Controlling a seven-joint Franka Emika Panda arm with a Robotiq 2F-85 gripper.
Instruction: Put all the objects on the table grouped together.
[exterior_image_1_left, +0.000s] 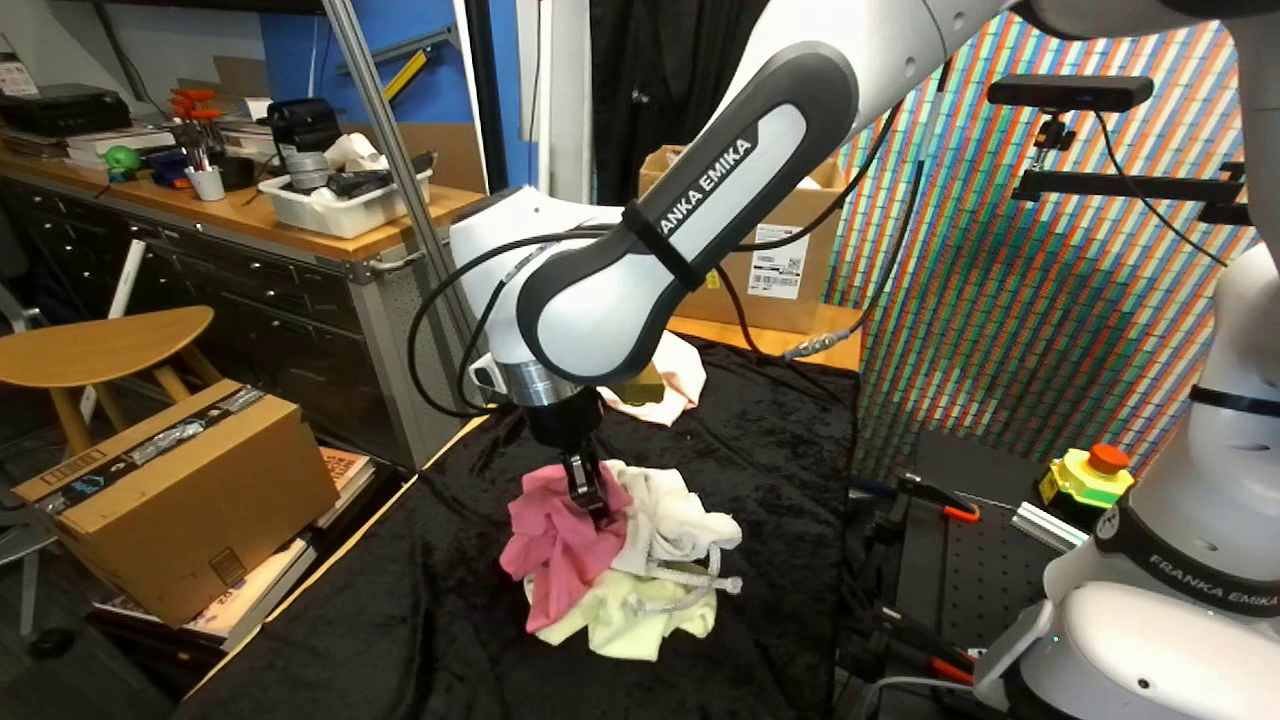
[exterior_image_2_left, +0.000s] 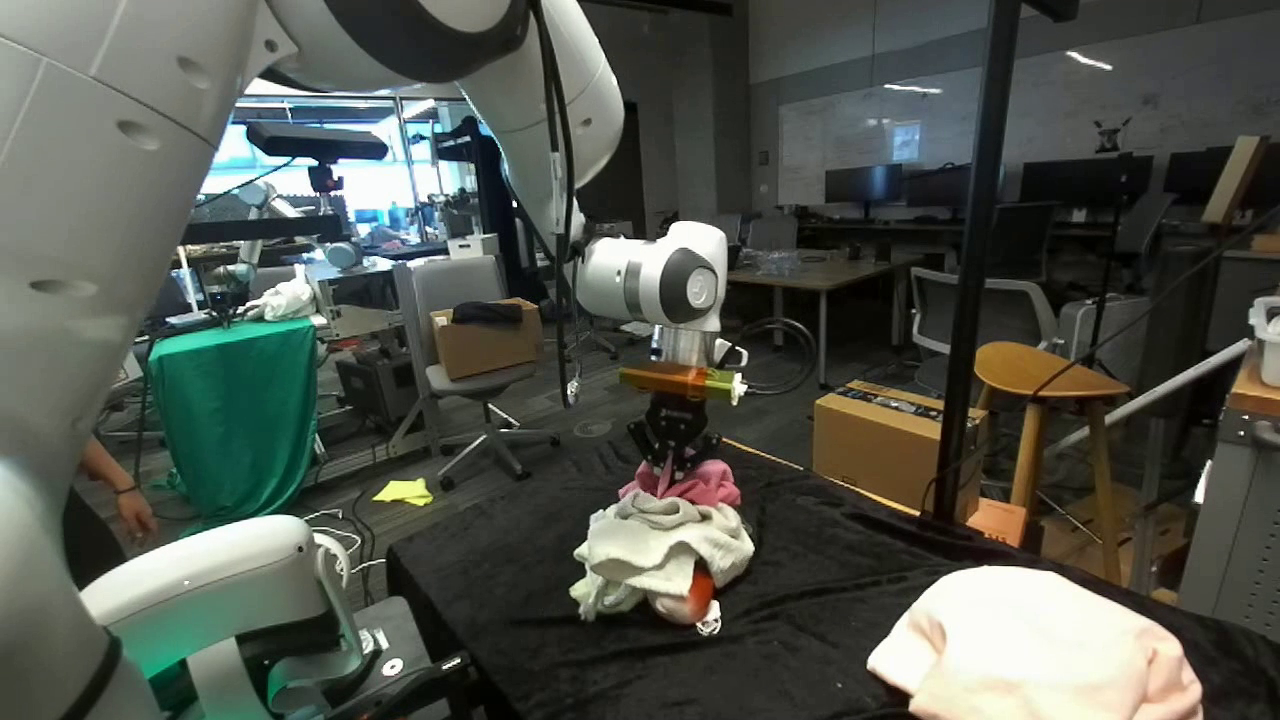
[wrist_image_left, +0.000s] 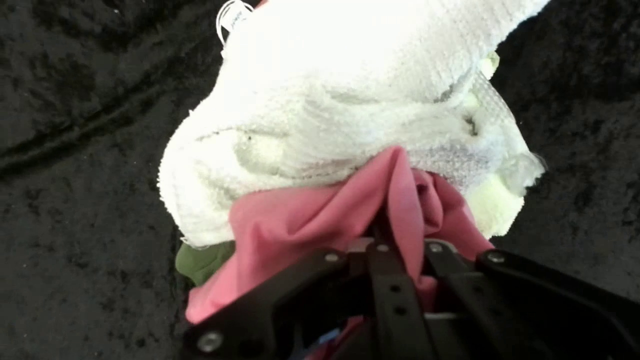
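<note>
Here, hand (wrist_image_left: 407, 246) pinches pink rag (exterior_image_1_left: 558, 540); white rag (exterior_image_1_left: 680, 512) touching it.

The black-covered desk (exterior_image_1_left: 400, 620) carries a pink rag (exterior_image_1_left: 555, 540), white rag (exterior_image_1_left: 675, 515), yellow rag (exterior_image_1_left: 625, 620) and red thing (exterior_image_2_left: 701, 594) heaped together, with a peach rag (exterior_image_2_left: 1030, 640) well apart.

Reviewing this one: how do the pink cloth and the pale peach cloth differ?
The pink cloth is deep rose; the pale peach cloth is far lighter. The pink cloth lies against the white cloth; the pale peach cloth lies apart from both. The gripper is closed on a fold of the pink cloth; the pale peach cloth is untouched. Both show folds and are on the black-covered table.
</note>
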